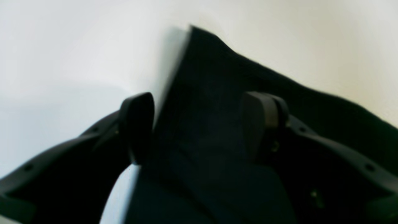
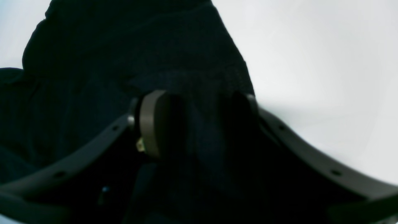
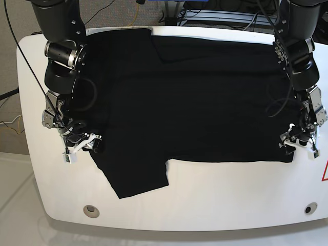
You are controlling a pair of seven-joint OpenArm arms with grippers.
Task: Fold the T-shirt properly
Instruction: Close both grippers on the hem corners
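The T-shirt (image 3: 195, 97) lies flat on the table (image 3: 215, 205), long axis side to side. Each end sits between spread jaws: left pincer (image 1: 199, 124) wide, right pincer (image 2: 199, 124) narrower.

The T-shirt (image 3: 205, 97) is soft black cloth with a matt finish that gives back almost no light; in the left wrist view (image 1: 217, 93) it looks smooth, with a crisp folded edge, and in the right wrist view (image 2: 140, 46) a faint knit texture shows. The table (image 3: 215, 205) has a smooth white top with a slight sheen, like painted board or laminate, and two small round metal-looking discs set near its front edge. The left gripper (image 1: 199, 124) has dark matt fingers, plastic by their look, with small screw holes. The right gripper (image 2: 199, 124) has the same matt dark fingers, one pad edged in a duller grey.
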